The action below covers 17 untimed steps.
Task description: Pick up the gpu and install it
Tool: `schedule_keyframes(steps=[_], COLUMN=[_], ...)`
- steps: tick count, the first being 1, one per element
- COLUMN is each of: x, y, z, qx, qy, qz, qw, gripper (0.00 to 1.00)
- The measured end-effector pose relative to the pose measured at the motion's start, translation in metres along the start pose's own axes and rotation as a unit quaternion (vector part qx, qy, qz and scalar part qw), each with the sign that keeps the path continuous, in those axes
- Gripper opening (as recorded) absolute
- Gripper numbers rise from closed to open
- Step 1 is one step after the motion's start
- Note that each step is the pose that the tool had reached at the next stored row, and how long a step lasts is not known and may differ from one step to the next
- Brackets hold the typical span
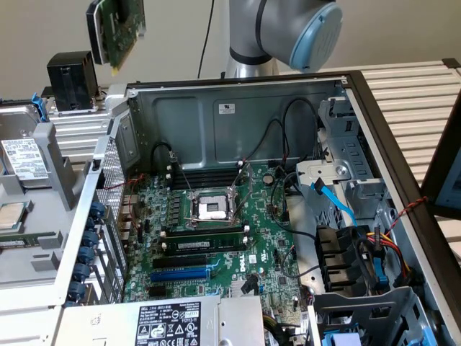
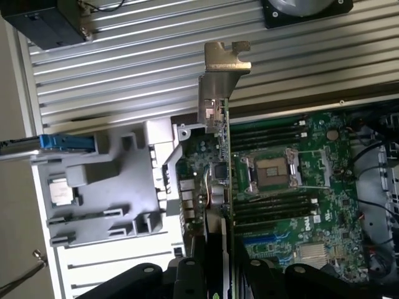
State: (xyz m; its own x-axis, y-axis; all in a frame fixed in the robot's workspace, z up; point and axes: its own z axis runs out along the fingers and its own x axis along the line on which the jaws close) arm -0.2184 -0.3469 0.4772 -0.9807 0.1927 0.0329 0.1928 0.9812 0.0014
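Observation:
The gpu [image 1: 117, 29], a green card with a black shroud, hangs tilted in the air high above the open computer case [image 1: 238, 108], over its corner on the exterior view's left. In the wrist view the gpu [image 2: 219, 187] shows edge-on, its silver end bracket [image 2: 223, 75] pointing away from the camera. My gripper [image 2: 215, 277] is shut on the card, with a black finger on each side of it. Far below lies the large green motherboard [image 2: 293, 193], with a blue slot [image 1: 180, 274] and black slots near its front.
The robot arm's elbow [image 1: 288, 29] rises behind the case. A black box [image 1: 72, 79] and a grey plastic shroud [image 1: 43, 166] lie outside the case on the exterior view's left. A drive cage with cables [image 1: 360, 252] fills the case's right side. The power supply [image 1: 166, 321] sits in front.

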Motion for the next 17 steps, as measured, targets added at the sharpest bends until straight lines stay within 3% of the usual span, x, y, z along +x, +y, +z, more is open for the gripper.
schedule_keyframes(steps=[8, 12, 17], x=[-0.035, -0.053, -0.07], y=[0.0069, 0.0098, 0.0076], z=[0.0007, 0.006, 0.0146], qx=[0.0, 0.0, -0.0002], qy=[0.0, 0.0, 0.0], qz=[0.0, 0.0, 0.0], qw=[1.0, 1.0, 1.0], gripper=[0.27, 0.27, 0.27])
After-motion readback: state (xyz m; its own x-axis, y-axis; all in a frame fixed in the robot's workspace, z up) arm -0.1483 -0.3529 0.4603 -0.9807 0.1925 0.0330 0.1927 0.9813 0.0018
